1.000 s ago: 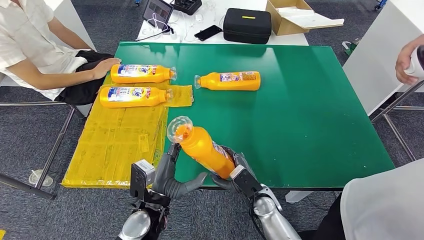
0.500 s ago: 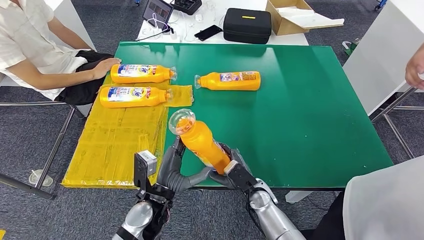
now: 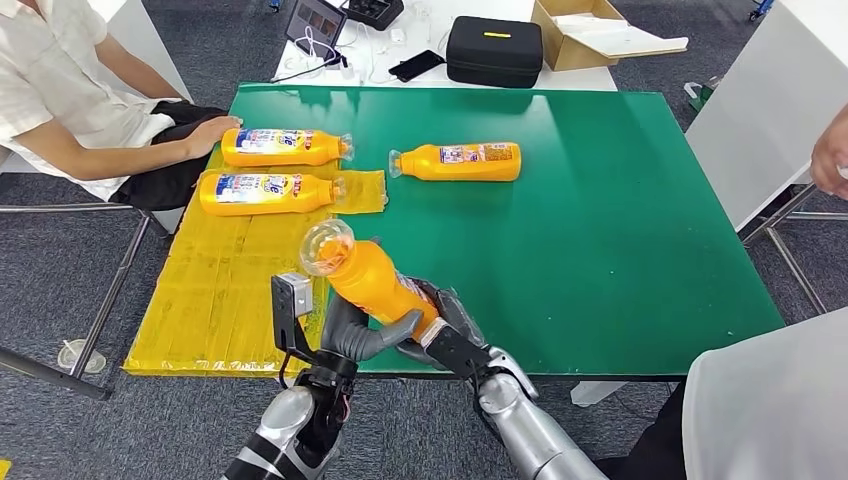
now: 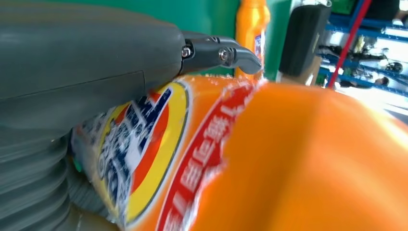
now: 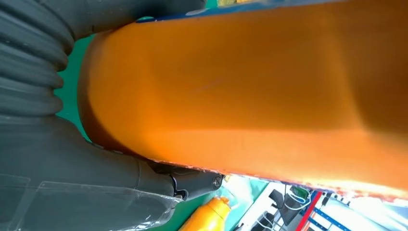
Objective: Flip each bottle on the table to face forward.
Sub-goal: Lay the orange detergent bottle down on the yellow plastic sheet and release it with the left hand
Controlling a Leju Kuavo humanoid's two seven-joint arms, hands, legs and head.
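An orange bottle (image 3: 375, 284) with a clear cap is lifted above the table's near edge, cap end tilted up and to the left. Both hands hold it: my left hand (image 3: 352, 330) grips it from below-left, my right hand (image 3: 443, 325) holds its base. The left wrist view shows its printed label (image 4: 144, 144) under my thumb (image 4: 86, 53); the right wrist view shows its plain orange side (image 5: 240, 91). Three more orange bottles lie on their sides: two (image 3: 284, 147) (image 3: 264, 192) on the yellow sheet (image 3: 230, 290), one (image 3: 462, 161) on the green table top (image 3: 600, 230).
A seated person rests a hand (image 3: 212, 133) by the far-left bottle. Another person's hand (image 3: 832, 150) is at the right edge. A black case (image 3: 494, 50) and a cardboard box (image 3: 590, 35) sit on the white table behind.
The held bottle has swung its cap end to the left, and my left hand has closed up under it. The person's hand at the right has drawn back.
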